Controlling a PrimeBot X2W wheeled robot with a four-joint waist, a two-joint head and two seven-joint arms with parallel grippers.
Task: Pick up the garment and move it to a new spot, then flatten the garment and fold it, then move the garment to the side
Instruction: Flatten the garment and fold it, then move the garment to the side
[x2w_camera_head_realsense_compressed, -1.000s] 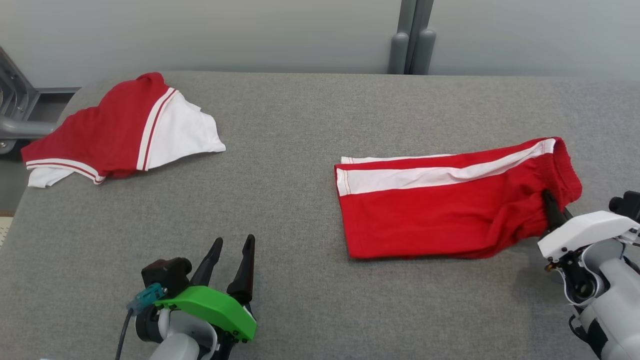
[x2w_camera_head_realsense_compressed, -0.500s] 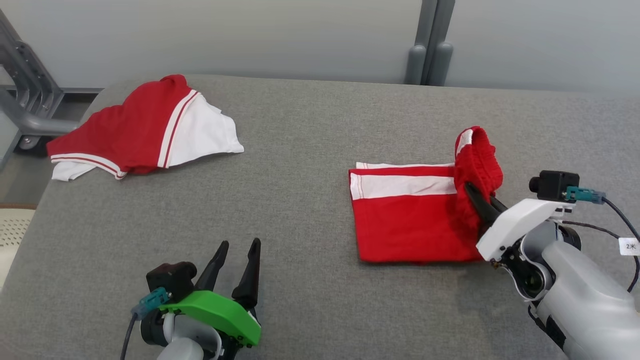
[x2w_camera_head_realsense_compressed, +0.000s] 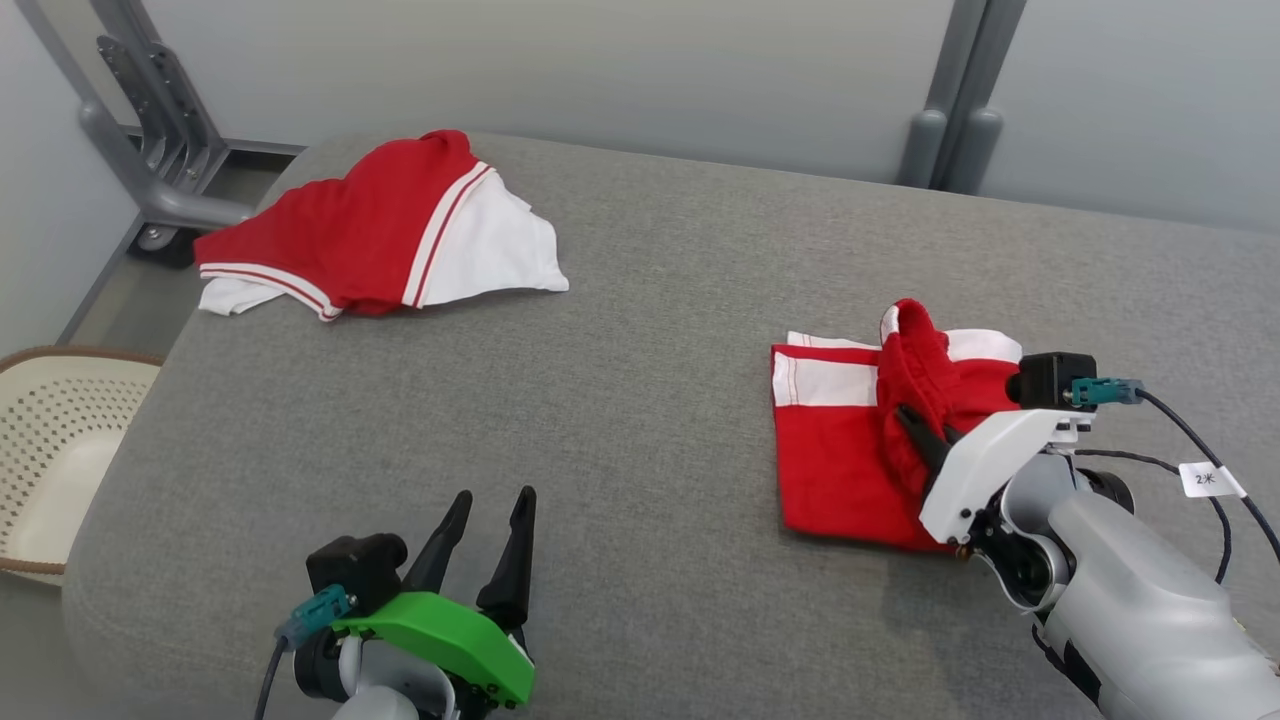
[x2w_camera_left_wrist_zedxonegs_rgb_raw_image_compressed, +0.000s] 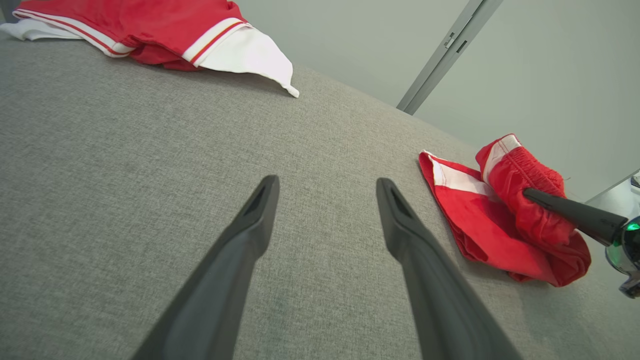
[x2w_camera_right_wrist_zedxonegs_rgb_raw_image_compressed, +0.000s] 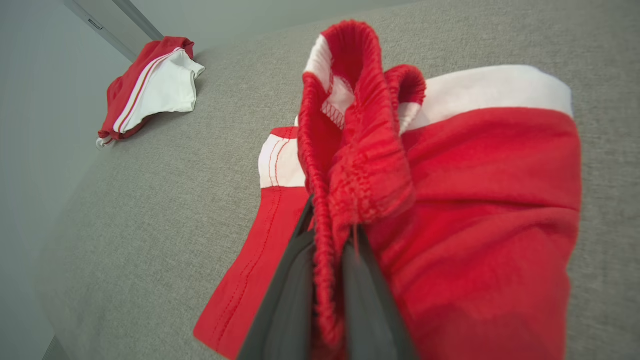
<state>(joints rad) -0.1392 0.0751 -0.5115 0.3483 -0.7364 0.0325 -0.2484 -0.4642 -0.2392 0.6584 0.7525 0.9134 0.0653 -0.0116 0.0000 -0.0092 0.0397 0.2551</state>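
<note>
right gripper (x2w_camera_head_realsense_compressed: 906, 416): clamped shut on waistband (x2w_camera_right_wrist_zedxonegs_rgb_raw_image_compressed: 350, 165) of red fabric shorts with white side stripe (x2w_camera_head_realsense_compressed: 830, 480) | hem (x2w_camera_head_realsense_compressed: 785, 400) at 9 o'clock from the grip, long axis 3-9 | left gripper (x2w_camera_head_realsense_compressed: 495, 497): spread wide, empty, farther off

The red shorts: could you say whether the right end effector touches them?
Touching: the right wrist view shows the right end effector pinching the red shorts by the waistband.

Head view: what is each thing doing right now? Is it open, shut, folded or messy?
red shorts: lying on the table, waistband end lifted and bent over the rest.
right gripper: shut, pinching the shorts' waistband.
left gripper: open, holding nothing.
red and white shirt: crumpled, lying at the table's far left.
basket: upright beside the table.
</note>
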